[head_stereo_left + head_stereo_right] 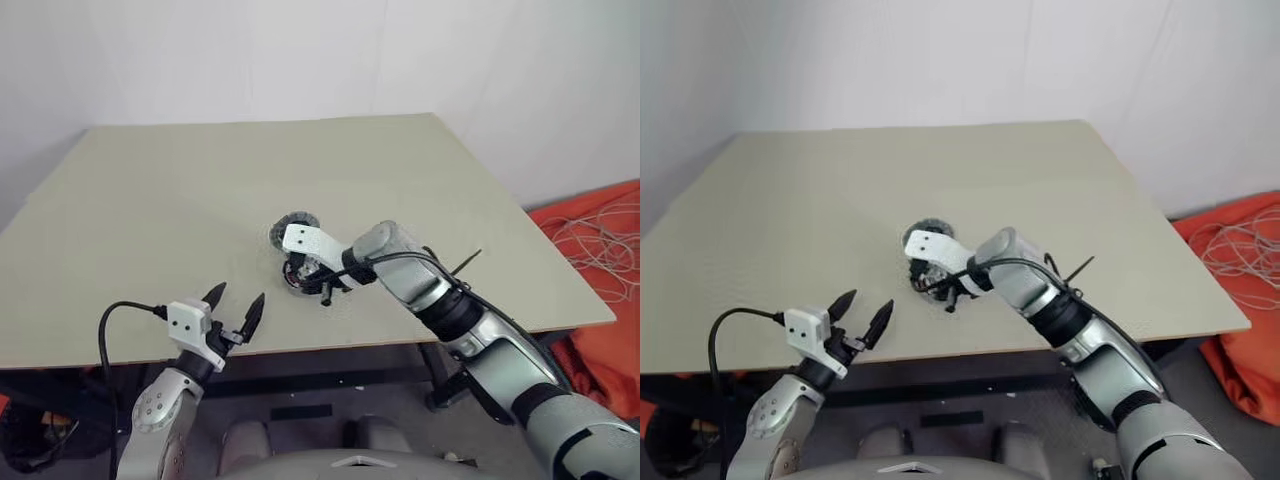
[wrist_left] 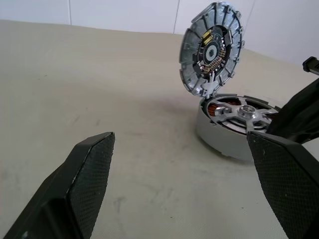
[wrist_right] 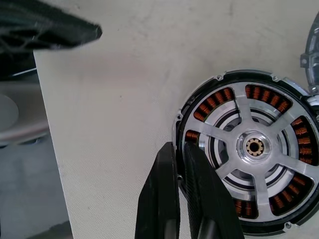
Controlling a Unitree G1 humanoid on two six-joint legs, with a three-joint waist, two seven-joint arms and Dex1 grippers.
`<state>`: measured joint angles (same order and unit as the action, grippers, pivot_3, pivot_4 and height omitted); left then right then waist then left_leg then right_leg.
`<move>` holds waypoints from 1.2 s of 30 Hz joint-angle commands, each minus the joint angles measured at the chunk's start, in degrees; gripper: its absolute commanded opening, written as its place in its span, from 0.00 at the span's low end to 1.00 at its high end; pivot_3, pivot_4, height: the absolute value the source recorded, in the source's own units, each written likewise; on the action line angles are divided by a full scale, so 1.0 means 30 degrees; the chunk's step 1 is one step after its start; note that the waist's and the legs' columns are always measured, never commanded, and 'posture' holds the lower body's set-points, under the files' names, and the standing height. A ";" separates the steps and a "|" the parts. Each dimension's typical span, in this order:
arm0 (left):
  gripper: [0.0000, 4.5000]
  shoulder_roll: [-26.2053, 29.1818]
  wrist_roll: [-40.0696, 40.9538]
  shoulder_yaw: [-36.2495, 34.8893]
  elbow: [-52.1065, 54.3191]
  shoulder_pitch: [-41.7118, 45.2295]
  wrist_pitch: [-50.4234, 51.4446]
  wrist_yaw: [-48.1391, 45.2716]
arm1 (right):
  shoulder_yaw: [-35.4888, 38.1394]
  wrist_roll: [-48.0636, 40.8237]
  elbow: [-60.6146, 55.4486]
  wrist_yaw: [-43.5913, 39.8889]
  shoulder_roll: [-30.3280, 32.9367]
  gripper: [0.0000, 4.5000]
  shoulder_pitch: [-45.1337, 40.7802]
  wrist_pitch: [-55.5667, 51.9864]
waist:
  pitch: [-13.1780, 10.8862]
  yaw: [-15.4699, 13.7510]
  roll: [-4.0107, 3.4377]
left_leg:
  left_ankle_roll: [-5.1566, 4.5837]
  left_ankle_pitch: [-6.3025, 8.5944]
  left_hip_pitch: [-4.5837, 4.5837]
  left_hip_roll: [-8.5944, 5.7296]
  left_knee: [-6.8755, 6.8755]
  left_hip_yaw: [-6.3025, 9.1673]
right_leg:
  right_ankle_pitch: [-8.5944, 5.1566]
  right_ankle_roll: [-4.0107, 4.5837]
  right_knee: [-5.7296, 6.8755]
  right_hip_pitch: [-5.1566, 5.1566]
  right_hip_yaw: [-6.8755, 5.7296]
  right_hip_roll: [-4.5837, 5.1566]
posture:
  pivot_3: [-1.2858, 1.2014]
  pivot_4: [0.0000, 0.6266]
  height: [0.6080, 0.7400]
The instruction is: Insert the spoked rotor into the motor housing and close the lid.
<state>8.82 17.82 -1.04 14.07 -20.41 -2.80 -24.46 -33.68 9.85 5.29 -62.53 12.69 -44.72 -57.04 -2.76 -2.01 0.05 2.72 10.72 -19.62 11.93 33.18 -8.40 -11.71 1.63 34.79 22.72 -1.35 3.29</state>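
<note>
Black fingers of the right gripper (image 3: 182, 191) are pressing together with the housing's thin rim between them, and their tips are resting at the edge of the housing (image 3: 197, 107). The rotor (image 3: 254, 147) is already sitting inside the housing, with its silver spokes lying over the copper windings. The lid (image 2: 213, 48) is standing almost upright at the far side of the housing, leaning open, and its lower edge is touching the rim there. The left gripper (image 1: 232, 312) is hovering near the front edge of the table (image 1: 150, 200), well apart from the motor, and its fingers are spread wide.

I am judging that the rotor step is finished and that closing the lid is remaining. Several things are risky from here. The fingertips are sitting where the lid must come down, so the lid may be landing on them and staying tilted. If the right gripper is pushing sideways while leaving, the housing may be sliding on the smooth table, because nothing else is holding it. The upright lid may also be falling backward, away from the housing, if it is being touched on the wrong side. A rotor that is not fully seated would be keeping the lid from closing flat.
</note>
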 commanded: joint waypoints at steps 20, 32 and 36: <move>1.00 0.0080 0.0073 0.0061 0.1627 -0.0102 0.0381 0.0546 | 0.5104 -0.3890 0.4801 0.6747 -0.4374 0.35 -0.2944 -0.3046 | -0.0310 -0.1024 0.0052 | 0.0607 0.0243 0.0166 -0.0093 0.0303 0.0454 | -0.1309 0.0169 0.1189 -0.0178 -0.0026 -0.0056 | 0.52 0.00 1.00; 1.00 0.0181 0.0116 0.0098 0.2251 -0.0103 0.1119 0.0739 | 0.2153 -0.3366 0.0582 0.3929 -0.0490 0.88 -0.0538 0.7813 | -0.0300 -0.1143 0.0062 | 0.0493 0.0307 -0.0117 -0.0032 0.0268 0.0442 | -0.1140 0.0299 0.0856 -0.0148 -0.0066 -0.0168 | 0.52 0.00 1.00; 1.00 0.0229 0.0197 0.0089 0.2190 -0.0028 0.1202 0.0699 | 0.1431 -0.3312 -0.0540 0.0999 0.2181 0.88 -0.0059 1.1170 | -0.0300 -0.1097 0.0063 | 0.0374 0.0385 -0.0132 -0.0039 0.0309 0.0425 | -0.1099 0.0239 0.0758 -0.0189 -0.0062 -0.0168 | 0.52 0.00 1.00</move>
<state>9.29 17.84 -0.63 18.52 -20.81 0.78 -22.26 -29.03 -0.18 6.95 -56.17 17.66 -44.43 -28.70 -3.66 -5.30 0.24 3.83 11.89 -20.02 11.82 34.10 -7.15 -15.01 2.35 37.01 22.10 -1.53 2.78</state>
